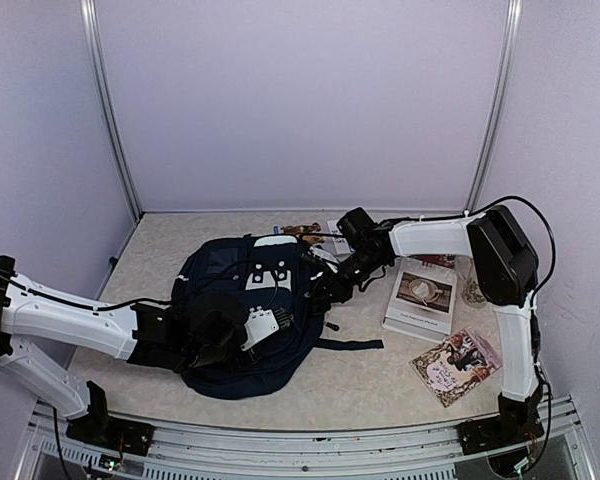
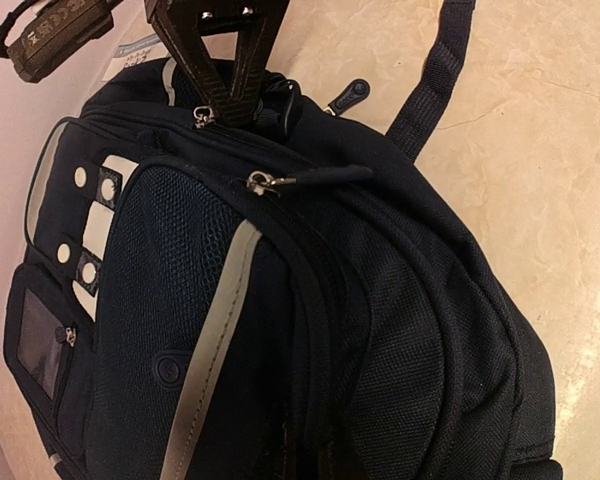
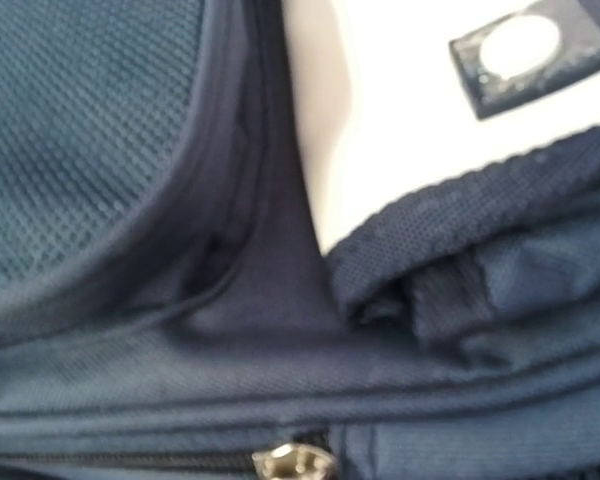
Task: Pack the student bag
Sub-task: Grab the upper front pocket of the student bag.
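The student bag (image 1: 230, 300), dark navy with white patches, lies flat in the middle of the table. My left gripper (image 1: 223, 338) rests on its near part. Its fingers are hidden in the left wrist view, where bag fabric (image 2: 380, 330) fills most of the picture. It is shut, apparently on that fabric. My right gripper (image 1: 327, 288) is at the bag's top right edge. Seen from the left wrist, the right gripper (image 2: 223, 108) has its black fingers pinched together at a metal zipper pull (image 2: 205, 116). That zipper pull (image 3: 295, 462) sits low in the right wrist view.
A white book (image 1: 420, 297) and a colourful booklet (image 1: 457, 365) lie right of the bag. More printed items (image 1: 310, 235) lie behind it. A black strap (image 1: 350, 345) trails from the bag to the right. A second zipper pull (image 2: 270, 183) shows on the front pocket.
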Robot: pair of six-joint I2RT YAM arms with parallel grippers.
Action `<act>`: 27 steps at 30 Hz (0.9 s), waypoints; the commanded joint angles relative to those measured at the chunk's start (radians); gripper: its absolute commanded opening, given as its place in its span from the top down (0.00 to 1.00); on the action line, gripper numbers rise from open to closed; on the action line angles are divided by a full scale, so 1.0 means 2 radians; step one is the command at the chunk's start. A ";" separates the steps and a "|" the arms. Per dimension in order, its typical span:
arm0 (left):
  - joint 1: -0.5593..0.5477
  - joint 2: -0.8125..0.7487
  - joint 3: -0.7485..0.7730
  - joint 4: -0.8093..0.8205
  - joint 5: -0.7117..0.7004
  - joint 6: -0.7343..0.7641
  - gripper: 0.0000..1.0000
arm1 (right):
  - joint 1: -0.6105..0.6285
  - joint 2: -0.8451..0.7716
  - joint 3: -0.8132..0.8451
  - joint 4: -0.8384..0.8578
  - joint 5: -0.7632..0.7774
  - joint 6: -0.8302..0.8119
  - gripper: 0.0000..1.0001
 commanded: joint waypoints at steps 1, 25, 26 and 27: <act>0.002 -0.010 0.003 0.008 0.001 -0.014 1.00 | 0.008 -0.029 -0.014 -0.004 -0.007 0.005 1.00; 0.236 0.009 0.125 0.144 0.397 -0.231 0.22 | 0.029 -0.099 -0.103 0.098 0.069 0.073 1.00; 0.263 0.020 0.130 0.151 0.385 -0.260 0.22 | 0.029 -0.101 -0.109 0.102 0.067 0.075 1.00; 0.286 0.034 0.138 0.148 0.373 -0.285 0.21 | 0.029 -0.102 -0.112 0.104 0.065 0.076 1.00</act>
